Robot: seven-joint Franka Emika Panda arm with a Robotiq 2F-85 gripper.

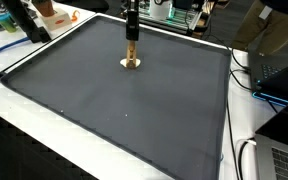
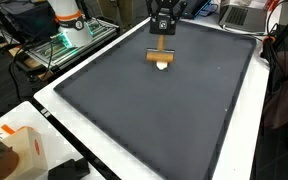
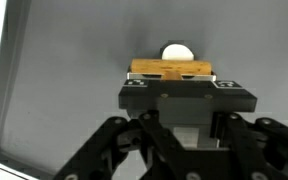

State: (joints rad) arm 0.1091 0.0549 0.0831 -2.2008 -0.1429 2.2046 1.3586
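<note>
In the wrist view the gripper (image 3: 172,84) fills the near edge, its jaws pinching a wooden roller (image 3: 172,69) whose lower part is hidden by the gripper's own body. Just beyond the roller, a white round piece (image 3: 177,50) shows, half covered. In both exterior views the roller hangs level below the gripper over that white piece on the dark mat (image 1: 134,110); whether they touch cannot be told.

Smooth pale wooden roller (image 3: 172,69); matt dark-grey mat (image 1: 134,120); smooth white table (image 1: 9,105).
</note>
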